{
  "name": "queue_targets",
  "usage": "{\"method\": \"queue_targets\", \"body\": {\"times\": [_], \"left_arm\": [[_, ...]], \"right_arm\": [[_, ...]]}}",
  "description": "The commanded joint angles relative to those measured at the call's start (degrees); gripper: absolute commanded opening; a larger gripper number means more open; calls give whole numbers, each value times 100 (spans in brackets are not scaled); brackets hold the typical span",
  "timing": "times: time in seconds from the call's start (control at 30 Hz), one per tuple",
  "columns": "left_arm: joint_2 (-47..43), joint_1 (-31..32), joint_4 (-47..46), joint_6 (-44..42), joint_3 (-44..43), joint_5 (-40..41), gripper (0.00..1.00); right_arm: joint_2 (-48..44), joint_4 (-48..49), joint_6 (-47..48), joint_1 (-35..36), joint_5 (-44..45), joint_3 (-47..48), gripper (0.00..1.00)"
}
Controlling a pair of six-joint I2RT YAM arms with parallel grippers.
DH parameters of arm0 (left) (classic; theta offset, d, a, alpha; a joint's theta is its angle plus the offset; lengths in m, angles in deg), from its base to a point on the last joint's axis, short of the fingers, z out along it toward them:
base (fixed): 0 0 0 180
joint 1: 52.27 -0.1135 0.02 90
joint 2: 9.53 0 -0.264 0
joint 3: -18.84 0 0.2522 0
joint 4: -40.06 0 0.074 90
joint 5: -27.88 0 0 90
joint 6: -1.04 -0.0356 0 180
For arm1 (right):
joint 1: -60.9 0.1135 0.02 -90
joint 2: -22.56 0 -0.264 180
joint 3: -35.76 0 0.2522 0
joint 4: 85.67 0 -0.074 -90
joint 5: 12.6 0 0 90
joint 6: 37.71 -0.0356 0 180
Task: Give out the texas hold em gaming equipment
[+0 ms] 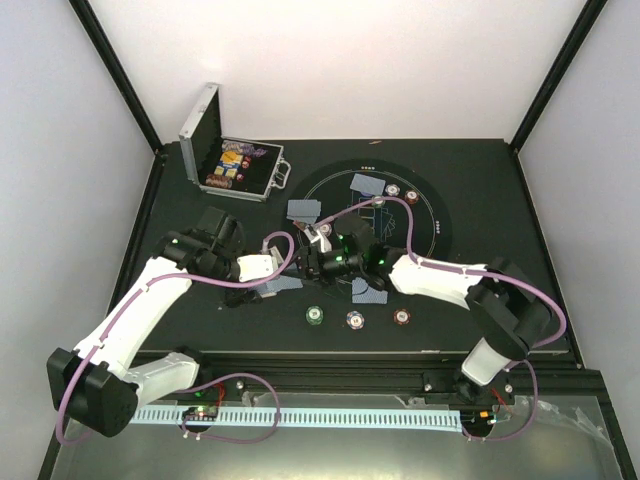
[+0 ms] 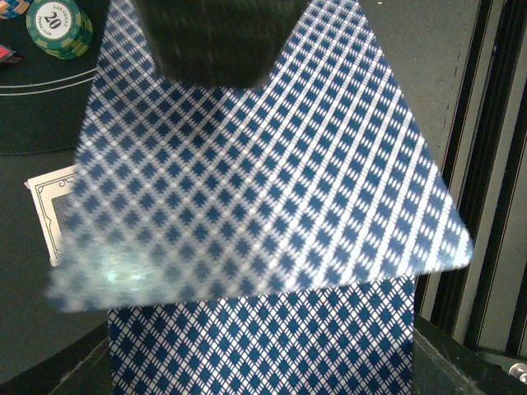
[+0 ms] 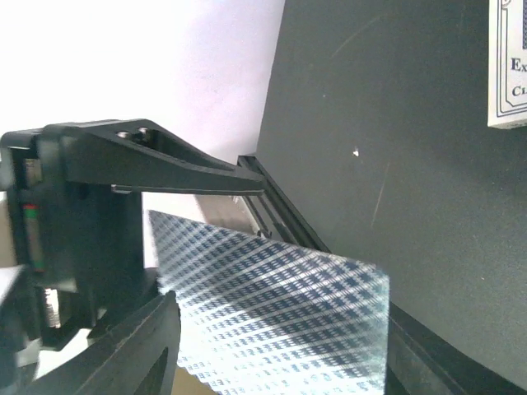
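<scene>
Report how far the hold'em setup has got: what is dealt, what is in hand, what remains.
Done: three chips lie in a row at the near edge, and cards and several chips lie on the round mat. In hand: the left gripper holds a patterned card; the right gripper holds another card. Left: the open case still holds items.

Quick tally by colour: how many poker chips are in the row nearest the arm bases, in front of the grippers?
Green round poker chip: 1
Blue-white round poker chip: 1
Dark red round poker chip: 1
Total: 3
</scene>
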Motion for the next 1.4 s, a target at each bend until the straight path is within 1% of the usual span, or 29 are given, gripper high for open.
{"method": "queue_targets", "body": {"times": [0.0, 0.1, 0.2, 0.27, 0.43, 0.63, 0.77, 1.03, 1.23, 1.33, 1.37], "left_arm": [[-37, -28, 69, -103, -207, -98, 2], [-43, -29, 71, -97, -229, -100, 2], [-41, -28, 61, -103, -212, -104, 2], [-43, -28, 70, -108, -195, -92, 1], [-56, -30, 56, -113, -188, -87, 2], [-41, -28, 50, -103, -189, -108, 1], [-49, -28, 65, -112, -180, -80, 1], [-2, -30, 78, -102, -224, -113, 1], [-27, -30, 127, -116, -233, -64, 2], [-32, -28, 140, -121, -241, -56, 1], [-34, -28, 143, -121, -242, -55, 2]], "right_arm": [[-302, -222, 165, -51, 76, -20, 60], [-299, -199, 140, -50, 61, -54, 54], [-280, -145, 109, -53, 61, -81, 43], [-306, -164, 111, -63, 75, -87, 38], [-446, -447, 244, -74, 148, -83, 20], [-707, -567, 264, -152, 147, -242, 4], [-954, -674, 326, -235, 132, -358, 1], [-1316, -1102, 605, -497, 25, -409, 1], [-1654, -2173, 1304, -1211, -22, -133, 1], [-1631, -2988, 2061, -1644, 26, 342, 1], [-1570, -3368, 2433, -1744, 172, 566, 1]]}}
